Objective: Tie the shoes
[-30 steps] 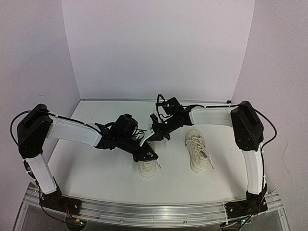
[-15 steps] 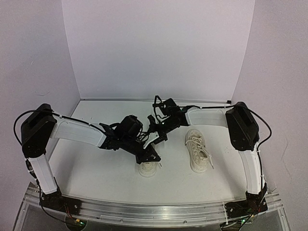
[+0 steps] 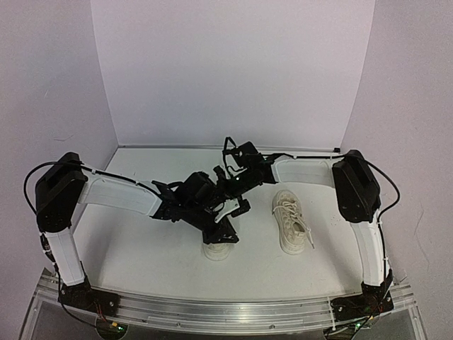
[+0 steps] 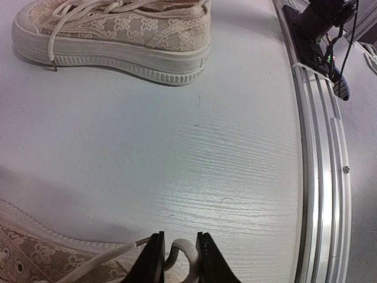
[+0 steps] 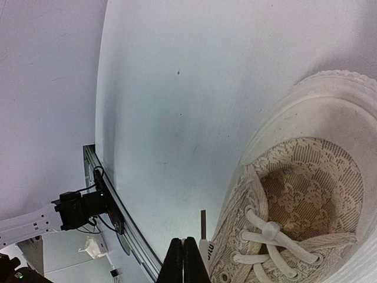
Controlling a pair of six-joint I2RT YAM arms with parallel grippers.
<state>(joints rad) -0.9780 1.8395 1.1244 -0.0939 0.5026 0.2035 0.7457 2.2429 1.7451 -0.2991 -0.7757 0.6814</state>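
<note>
A pale surface [image 3: 141, 248] lies inside lilac walls [image 3: 233, 71], with an aluminium rail [image 4: 318, 177] along its front edge and a black arm base [image 4: 321, 20] bolted to that rail. Both arms reach in over the left shoe [image 3: 216, 249]. Seen from above, their black wrists crowd together on top of it and cover all but its toe. The right shoe [image 3: 290, 221] stands apart to the right of the left shoe, uncovered, with its laces loose.

The left jaws hang low over the left shoe's inner side and are only narrowly parted. A small loop of white lace [image 4: 179, 247] arches across the gap between the two tips. Whether the tips press on it cannot be told. A second strand [image 4: 100, 262] trails from there over the left shoe's lace-patterned upper.

The right jaws are closed tip to tip just beside the left shoe's eyelets, on the rail side. One lace end [image 5: 203, 227] stands right against them. Whether they pinch it is hidden below the frame edge.

From above, the laces between the wrists are too thin to follow.
</note>
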